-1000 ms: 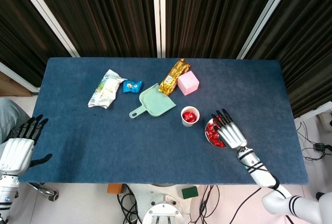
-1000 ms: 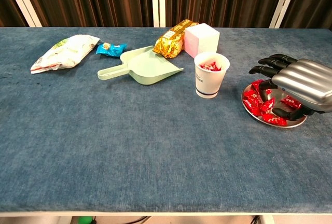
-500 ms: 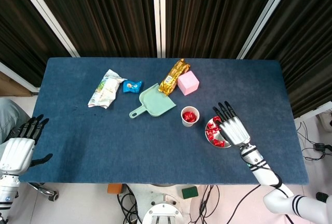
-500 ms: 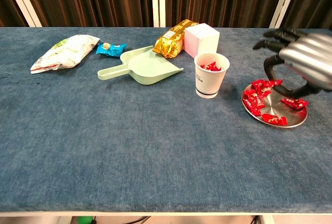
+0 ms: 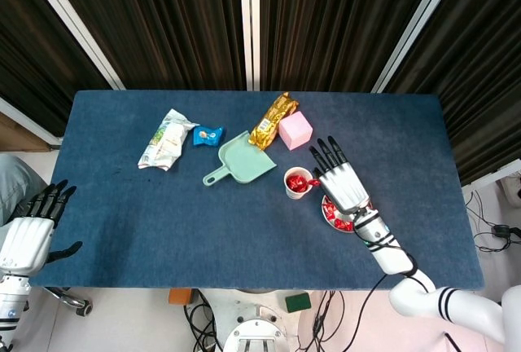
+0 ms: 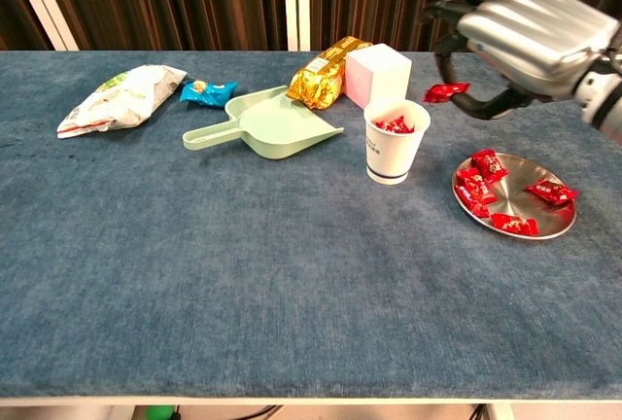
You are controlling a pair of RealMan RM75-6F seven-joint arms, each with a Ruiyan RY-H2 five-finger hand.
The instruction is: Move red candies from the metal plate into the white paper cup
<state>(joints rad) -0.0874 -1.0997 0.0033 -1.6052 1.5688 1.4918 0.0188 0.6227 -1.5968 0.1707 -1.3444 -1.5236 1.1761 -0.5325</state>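
Right hand (image 6: pixel 520 36) (pinching candy (image 6: pixel 445 91)) right of cup (image 6: pixel 395 140)

Looks like a lab setup to us: blue cloth table (image 5: pixel 163 222), dark curtains (image 5: pixel 326 18) behind, loose cables (image 5: pixel 488 226) on the floor at right.

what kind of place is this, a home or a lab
Probably a robot lab or test cell: a blue felt-covered table ringed by dark curtains, loose cables on the floor, and staged snack props.
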